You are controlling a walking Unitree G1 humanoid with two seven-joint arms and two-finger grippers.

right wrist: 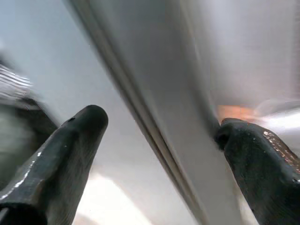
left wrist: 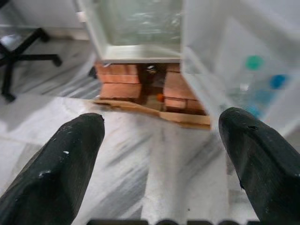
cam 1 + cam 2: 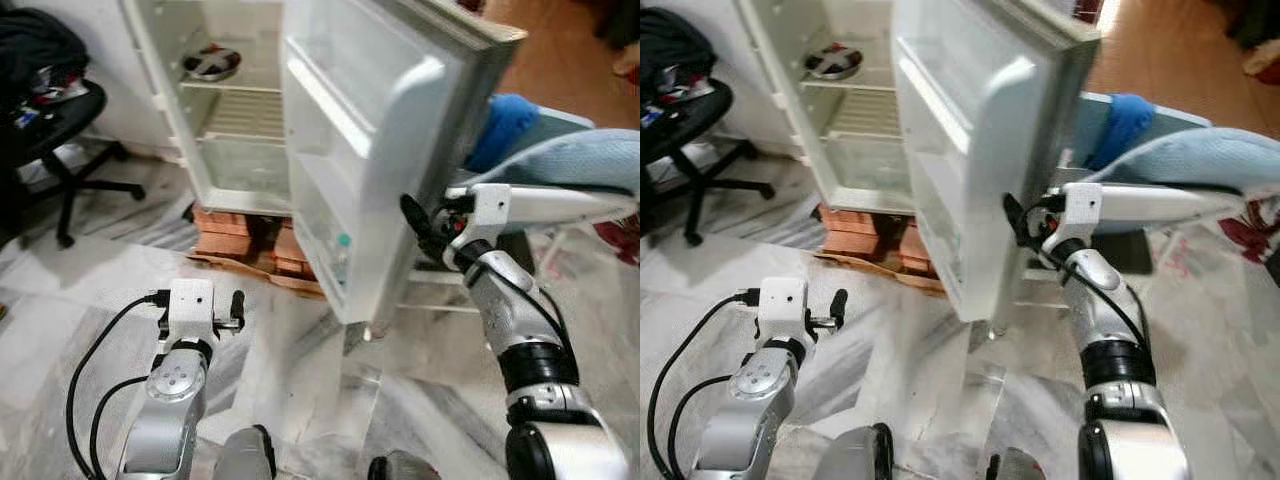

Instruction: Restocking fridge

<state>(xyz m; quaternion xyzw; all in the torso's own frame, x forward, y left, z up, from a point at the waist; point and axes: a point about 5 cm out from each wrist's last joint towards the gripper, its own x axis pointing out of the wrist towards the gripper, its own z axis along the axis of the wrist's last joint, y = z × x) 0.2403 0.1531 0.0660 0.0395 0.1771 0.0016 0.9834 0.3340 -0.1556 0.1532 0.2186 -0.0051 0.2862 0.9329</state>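
The fridge (image 3: 240,110) is seen standing open on bricks (image 3: 235,232), a bowl (image 3: 210,63) on its top shelf. The right gripper (image 1: 157,136) is held spread against the door (image 3: 380,150) edge. The left gripper (image 2: 161,154) is held spread above the floor (image 3: 100,290), near the door's bottles (image 2: 255,89).

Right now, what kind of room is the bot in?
Probably a lived-in home room, not a proper kitchen: a small white fridge stands open on stacked bricks over a marble floor, with a black office chair beside it.
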